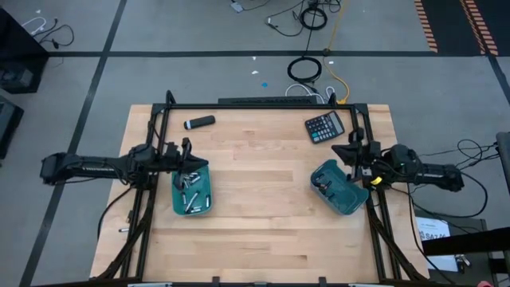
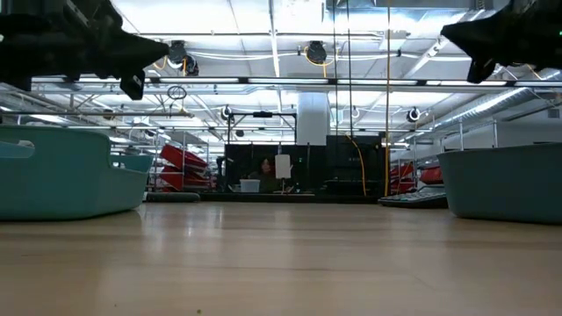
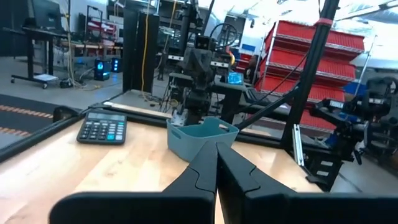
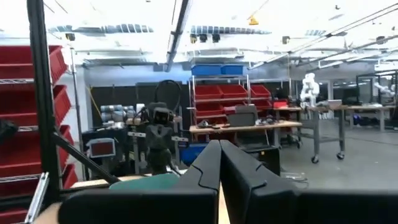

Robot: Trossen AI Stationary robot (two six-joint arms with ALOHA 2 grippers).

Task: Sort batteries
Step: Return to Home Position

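Note:
Several silvery-grey batteries lie in the left teal bin. The right teal bin holds a few small dark batteries near its left wall. My left gripper hovers raised above the far rim of the left bin, with its fingers shut and nothing between them. My right gripper hangs raised above the far right corner of the right bin, also shut and empty. In the low view both grippers are well above the table.
A black calculator lies near the table's far right corner. A black-and-grey marker-like cylinder lies at the far left. Bare wooden table stretches between the two bins and toward the near edge. A black frame borders the table.

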